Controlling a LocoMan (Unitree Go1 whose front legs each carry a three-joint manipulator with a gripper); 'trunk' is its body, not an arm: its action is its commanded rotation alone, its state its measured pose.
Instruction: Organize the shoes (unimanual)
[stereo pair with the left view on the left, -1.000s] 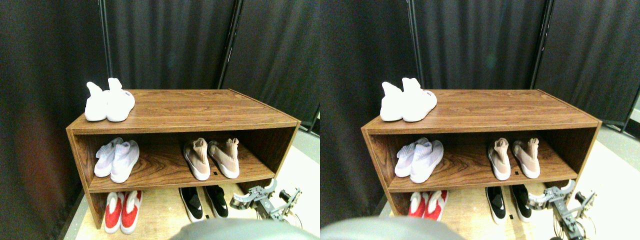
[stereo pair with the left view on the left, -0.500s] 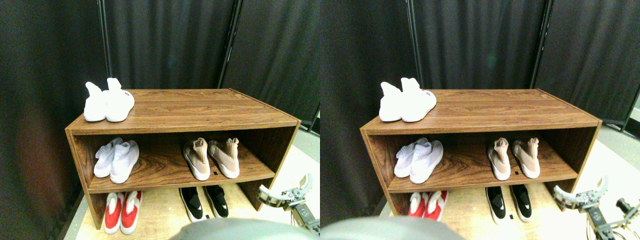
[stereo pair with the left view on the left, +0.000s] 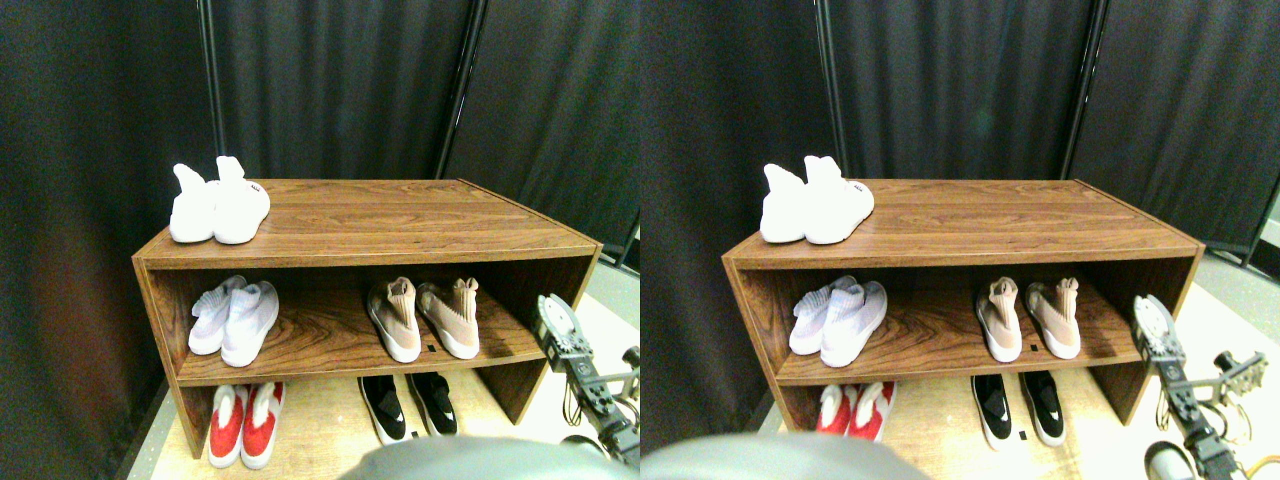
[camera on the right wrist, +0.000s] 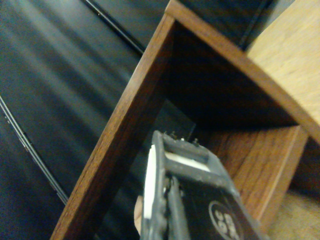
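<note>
Black curtains behind walnut-brown wooden shoe rack (stereo pair with the left view on the left: 380, 215). Tan-beige knit sneakers with ribbed collars (stereo pair with the left view on the left: 422, 316) sat on middle shelf, toes frontward, left of right gripper (stereo pair with the left view on the left: 553, 315) raised at rack's right end; jaw state unclear.

A walnut-brown wooden shoe rack (stereo pair with the left view on the left: 400, 215) with one open shelf stands on a light wooden floor (stereo pair with the left view on the left: 320, 425) before black curtains (stereo pair with the left view on the left: 340, 80) hung between dark upright poles (stereo pair with the left view on the left: 458, 90).
</note>
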